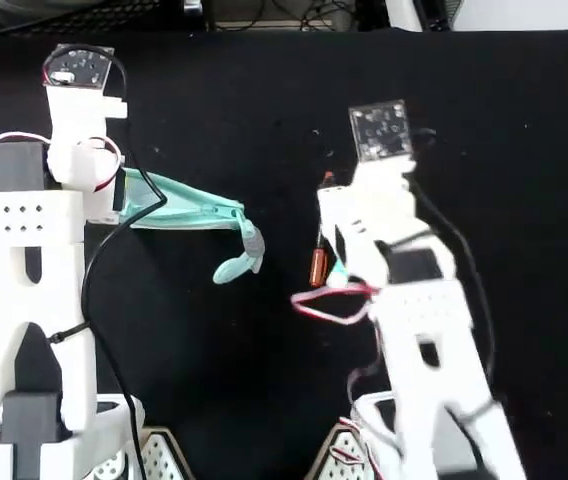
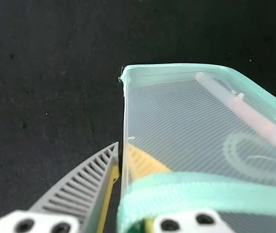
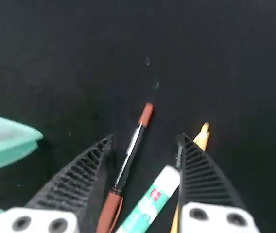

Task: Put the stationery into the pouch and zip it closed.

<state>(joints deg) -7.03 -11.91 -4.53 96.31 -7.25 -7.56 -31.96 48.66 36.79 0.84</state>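
Mint-green pouch [image 1: 189,210] is located left of centre in the high view, with its end clamped by the left gripper [image 2: 122,148]. Right gripper [image 3: 145,137], fingers spread, straddles a brown pen [image 3: 128,160] and a white-and-green stick [image 3: 150,201] at frame centre on the black table [image 1: 264,100].

The mint-green pouch [image 1: 179,205] has a clear ribbed side, and a pale pink stick [image 2: 254,121] shows inside it. Near it on the black surface [image 1: 264,100] lie a brown-red pen [image 3: 128,160], a white-and-green stick [image 3: 152,201] and a yellow pencil [image 3: 202,136], side by side.
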